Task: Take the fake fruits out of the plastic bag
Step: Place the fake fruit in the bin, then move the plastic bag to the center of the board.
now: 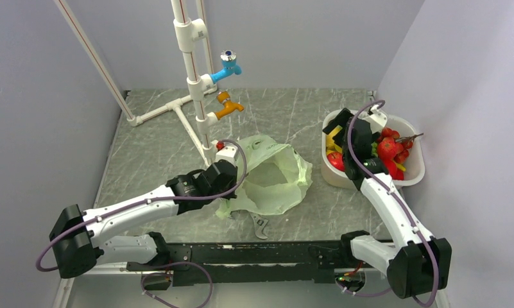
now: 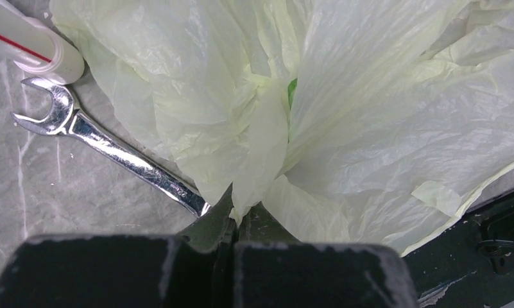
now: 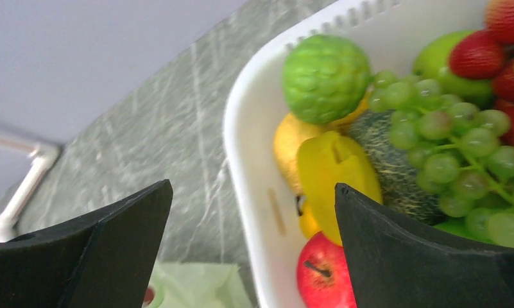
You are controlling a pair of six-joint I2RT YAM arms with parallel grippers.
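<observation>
The pale green plastic bag (image 1: pixel 271 177) lies crumpled at the table's middle, its mouth open upward. My left gripper (image 1: pixel 227 187) is at its left edge. In the left wrist view my left gripper (image 2: pixel 241 215) is shut on a fold of the bag (image 2: pixel 382 115). A small green patch (image 2: pixel 292 90) shows through the film. My right gripper (image 1: pixel 341 128) hangs open and empty over the left end of the white tub (image 1: pixel 416 172). In the right wrist view my right gripper (image 3: pixel 254 253) is above the tub's rim (image 3: pixel 241 128), which holds grapes (image 3: pixel 446 147), a red apple (image 3: pixel 325 276) and other fruits.
A white pipe frame (image 1: pixel 190 77) with a blue tap (image 1: pixel 230 64) and an orange tap (image 1: pixel 228 106) stands behind the bag. A steel wrench (image 2: pixel 106 151) lies beside a pipe end (image 2: pixel 29 48), partly under the bag. A wrench (image 1: pixel 259 226) lies at the bag's near edge.
</observation>
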